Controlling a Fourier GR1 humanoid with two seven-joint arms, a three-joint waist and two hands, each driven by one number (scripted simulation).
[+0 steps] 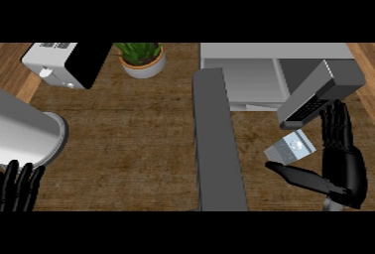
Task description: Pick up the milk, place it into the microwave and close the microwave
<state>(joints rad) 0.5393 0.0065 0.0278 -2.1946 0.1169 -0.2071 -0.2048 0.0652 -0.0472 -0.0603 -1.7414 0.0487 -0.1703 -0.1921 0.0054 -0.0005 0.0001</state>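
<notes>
The milk [291, 149], a small grey-white carton with a round cap on top, stands on the wooden counter [132, 149] just in front of the microwave [256, 52] at the upper right. The microwave's door [216, 149] is swung open and reaches down the middle of the view as a long grey slab; its keypad panel [320, 96] juts out above the carton. My right hand [343, 166] is open to the right of the milk, fingers straight and pointing up, thumb stretched left just below the carton. My left hand [19, 191] rests open at the lower left edge, fingers up.
A large grey metal cylinder [29, 134] stands at the left edge above my left hand. A white appliance with a black side [62, 64] sits at the upper left, a potted plant [143, 59] beside it. Bare wood lies between the cylinder and the open door.
</notes>
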